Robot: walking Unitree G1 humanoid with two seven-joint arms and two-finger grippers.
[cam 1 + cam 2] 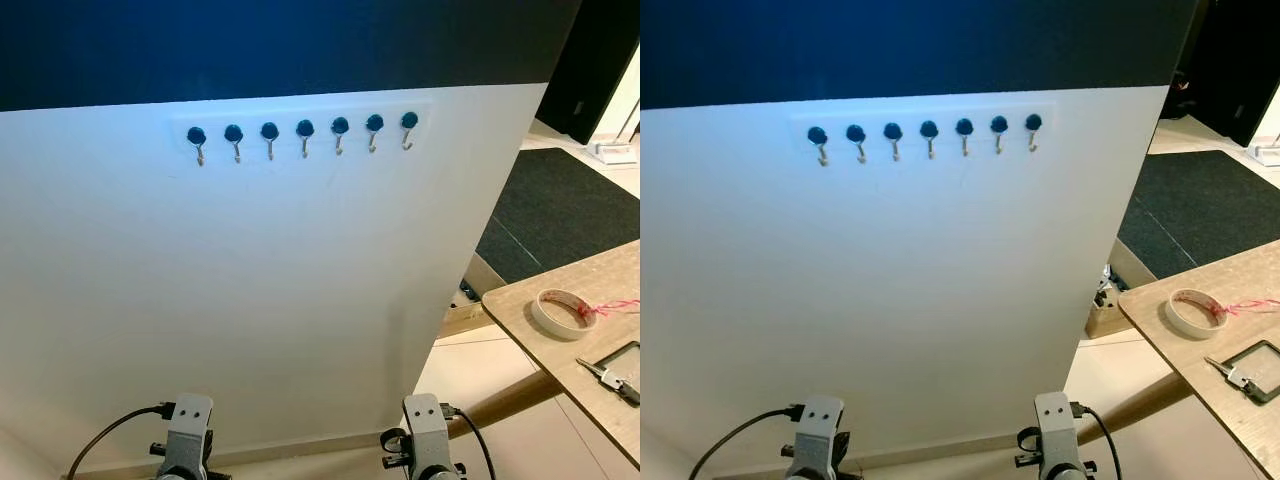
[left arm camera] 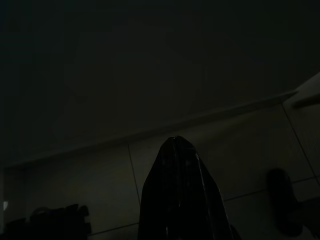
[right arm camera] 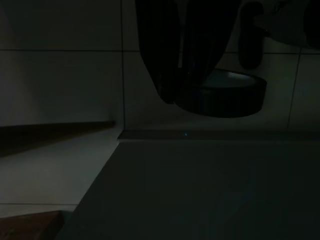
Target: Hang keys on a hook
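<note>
White panel (image 1: 260,300) stands upright dead ahead, dark blue wall (image 1: 270,45) above it. Row of seven hooks (image 1: 304,134) with dark round caps runs across the panel near its top, about 12 o'clock from the robot; all seven hooks are bare.

Wooden bench (image 1: 560,320) comes in at 3 o'clock, only its corner visible, with a round wooden leg (image 1: 505,400) slanting down under it. Keys (image 1: 605,374) lie flat on the bench near the right edge of the head view, just beside a dark-framed flat item (image 1: 628,355). Roll of tape (image 1: 563,312) sits at 11 o'clock from the keys, near but apart, with a bit of red string (image 1: 615,306) at the roll's 3 o'clock.

Floor is light tile (image 1: 470,365). Dark mat (image 1: 555,215) lies past the bench at 1 o'clock, beyond the panel's right edge. Some small clutter on the floor at the panel's base by that edge, too small to identify.

Both arms hang low at 6 o'clock, wrists in frame: left arm (image 1: 187,440), right arm (image 1: 430,440), each with a black cable. Wrist views are very dark. Left gripper (image 2: 175,165) is over tiled floor, jaws look closed together, holding nothing. Right gripper (image 3: 185,55) is also over tile, jaws closed on a dark ring, like a roll of black tape.
</note>
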